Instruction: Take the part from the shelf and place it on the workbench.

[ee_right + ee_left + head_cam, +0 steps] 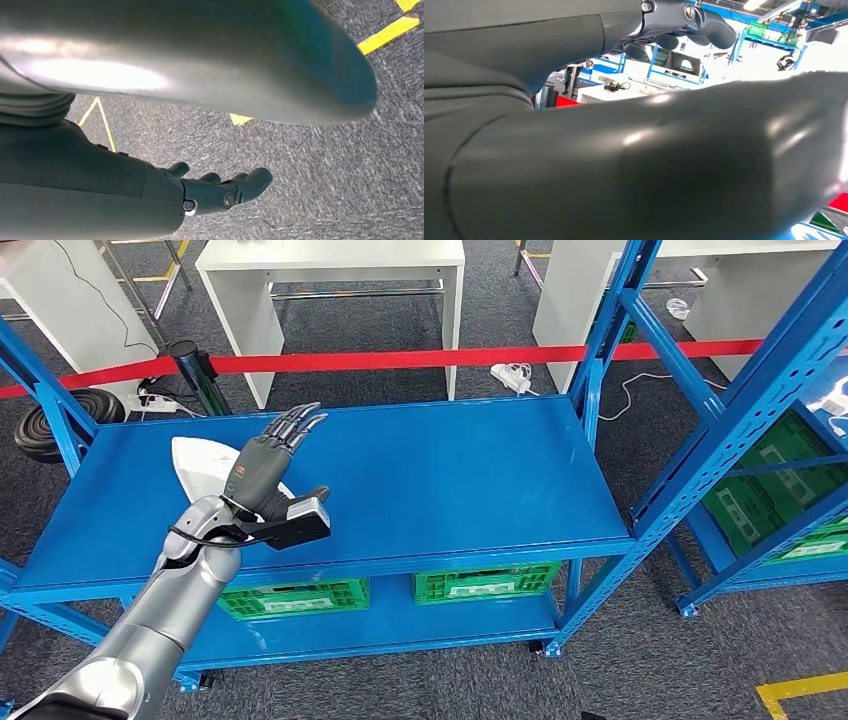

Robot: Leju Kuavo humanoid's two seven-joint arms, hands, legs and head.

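The part is a flat white piece with a pointed end, lying on the left of the blue shelf's top board. My left hand hovers over the part's right side and hides some of it. Its fingers are stretched forward and apart, and it holds nothing. The left wrist view is close up on the thick grey thumb, with the dark fingers beyond it and nothing between them. My right hand hangs above grey carpet with loosely bent fingers and holds nothing.
Green crates stand on the lower board. A second blue rack with green crates rises at the right. Behind the shelf run a red barrier tape and its black post, with white tables beyond.
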